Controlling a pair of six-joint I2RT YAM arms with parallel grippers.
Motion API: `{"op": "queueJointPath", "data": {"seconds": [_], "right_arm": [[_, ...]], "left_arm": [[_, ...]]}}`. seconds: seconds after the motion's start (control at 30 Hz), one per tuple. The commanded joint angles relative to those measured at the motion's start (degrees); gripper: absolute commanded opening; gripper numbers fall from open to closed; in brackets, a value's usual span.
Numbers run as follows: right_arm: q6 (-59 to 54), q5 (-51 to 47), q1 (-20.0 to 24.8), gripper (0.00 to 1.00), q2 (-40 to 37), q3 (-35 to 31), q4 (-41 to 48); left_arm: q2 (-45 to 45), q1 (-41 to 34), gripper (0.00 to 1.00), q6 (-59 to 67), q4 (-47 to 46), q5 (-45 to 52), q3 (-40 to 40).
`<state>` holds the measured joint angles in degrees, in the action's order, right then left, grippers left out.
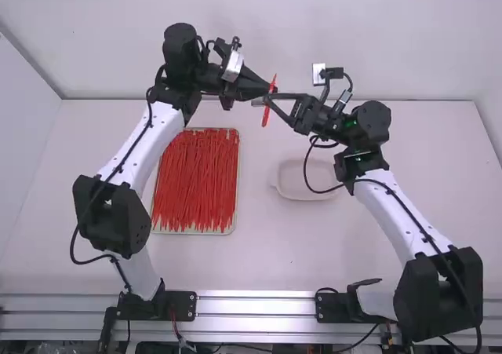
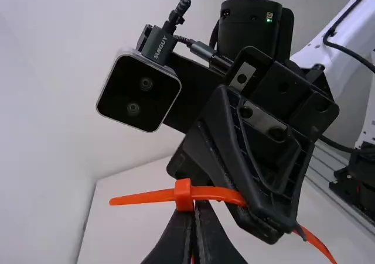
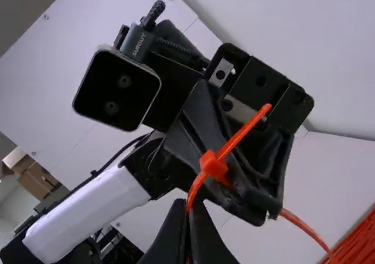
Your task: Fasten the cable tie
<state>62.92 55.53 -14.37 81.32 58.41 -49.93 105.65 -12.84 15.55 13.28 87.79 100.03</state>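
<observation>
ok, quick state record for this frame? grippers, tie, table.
left gripper: shut on the cable tie, raised above the table
right gripper: shut on the same tie, facing the left one
cable tie: red, in the air between both
loop closed: cannot tell
tray: holds spare ties, table's left half
dish: white, right of the tray

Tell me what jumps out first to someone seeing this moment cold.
Both arms meet high above the table's far side, with the left claw and the right claw each shut on one orange-red cable tie held in the air between them. On the table below, left of the middle, a tray lies heaped with loose red ties, and a white dish sits to its right.
</observation>
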Motion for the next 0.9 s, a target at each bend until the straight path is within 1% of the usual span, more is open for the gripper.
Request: {"op": "queueJointPath", "data": {"seconds": [0.0, 0.63, 0.87], "right_arm": [[0.3, -2.9, 1.0, 0.0, 0.1, -0.1, -0.6], [0.3, -3.0, 3.3, 0.0, 0.1, -0.1, -0.9], [2.9, -3.1, 4.4, 0.0, 0.1, -0.1, -2.7]], "left_arm": [[0.3, -0.4, 0.02, 0.6, 0.0, 1.9, 1.5], [0.3, -0.4, 0.02, 1.0, -3.9, 2.0, 1.5], [0.3, -0.7, 0.02, 2.7, -3.8, 1.9, -0.3]]}}
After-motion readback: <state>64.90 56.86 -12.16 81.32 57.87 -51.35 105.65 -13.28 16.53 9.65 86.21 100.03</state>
